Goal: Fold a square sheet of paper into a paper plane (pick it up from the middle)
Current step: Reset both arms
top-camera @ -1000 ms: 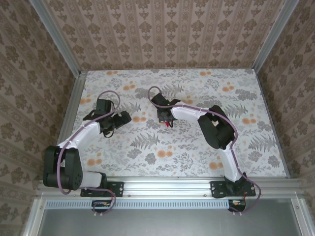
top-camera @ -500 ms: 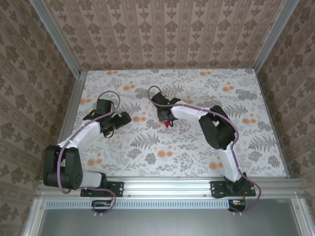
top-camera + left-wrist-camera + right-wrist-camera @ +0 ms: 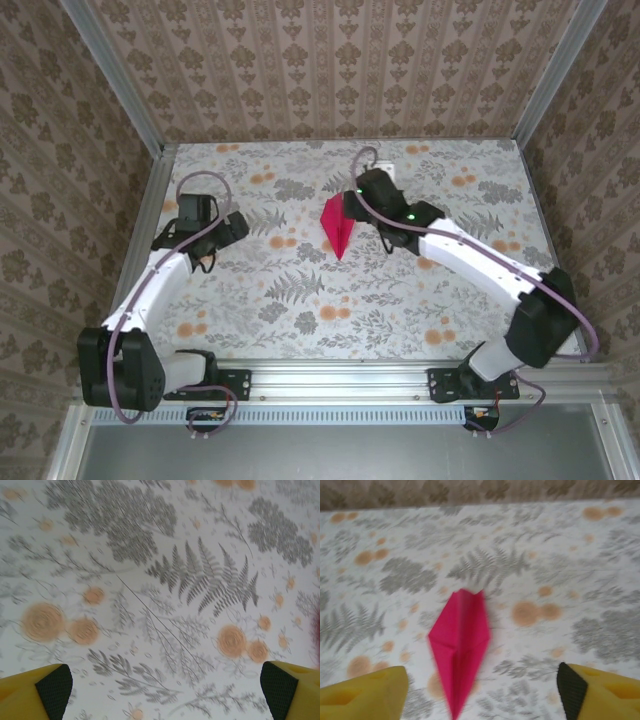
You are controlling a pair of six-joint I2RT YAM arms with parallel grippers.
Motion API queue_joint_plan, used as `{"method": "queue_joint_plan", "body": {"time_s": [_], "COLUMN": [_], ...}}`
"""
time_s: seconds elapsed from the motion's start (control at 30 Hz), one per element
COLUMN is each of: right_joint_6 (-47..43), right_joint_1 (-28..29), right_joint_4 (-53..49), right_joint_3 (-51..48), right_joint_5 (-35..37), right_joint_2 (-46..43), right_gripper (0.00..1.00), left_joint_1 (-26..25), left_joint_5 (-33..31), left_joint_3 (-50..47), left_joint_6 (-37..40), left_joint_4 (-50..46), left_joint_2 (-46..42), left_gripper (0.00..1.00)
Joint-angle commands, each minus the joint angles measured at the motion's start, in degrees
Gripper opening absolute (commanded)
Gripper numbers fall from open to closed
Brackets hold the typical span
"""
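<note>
The magenta-pink paper plane (image 3: 337, 228) lies flat on the floral table, its point toward the near edge and its centre ridge showing. In the right wrist view the paper plane (image 3: 460, 650) rests free on the table, its tip down between the wide-apart yellow fingers (image 3: 367, 696). My right gripper (image 3: 353, 207) hovers just behind and to the right of it, open and holding nothing. My left gripper (image 3: 228, 229) is off to the left, open (image 3: 165, 695) over bare table. A pink sliver of the plane (image 3: 316, 630) shows at that view's right edge. No unfolded square sheet is in view.
The floral tablecloth (image 3: 300, 300) covers the whole table. Patterned walls with metal posts (image 3: 135, 110) enclose it on three sides. A metal rail (image 3: 340, 375) runs along the near edge by the arm bases.
The right arm has swung off the plane toward the back right and let it go. The plane now lies uncovered. The left gripper has drawn back to the left.
</note>
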Motion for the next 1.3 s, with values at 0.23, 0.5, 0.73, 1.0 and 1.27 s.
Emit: {"method": "queue_joint_plan", "body": {"time_s": [0.23, 0.5, 0.73, 1.0, 1.27], "right_joint_6": [-15.8, -13.8, -14.2, -21.3, -23.7], "right_joint_1": [-13.9, -25.9, -33.6, -34.6, -34.9], "right_joint_4": [20.1, 39.1, 55.6, 68.9, 80.2], "right_joint_3": [-26.0, -43.8, -49.0, -49.0, -51.4], "right_joint_5": [19.2, 14.3, -0.4, -11.4, -18.7], "right_joint_2": [-15.8, -17.2, -10.9, -3.0, 4.6], "right_gripper": [1.0, 1.0, 1.0, 1.0, 1.0], "left_joint_1": [8.1, 9.8, 11.8, 11.8, 10.6], "left_joint_5": [-8.5, -13.1, -6.5, 5.1, 7.6], "left_joint_3": [-6.0, -17.4, -26.2, -28.5, -29.2], "left_joint_6": [5.6, 15.0, 23.7, 28.7, 31.0], "left_joint_4": [11.2, 29.1, 51.5, 67.5, 75.0], "left_joint_2": [-0.4, -3.4, 1.0, 8.8, 15.4], "left_gripper": [1.0, 1.0, 1.0, 1.0, 1.0]}}
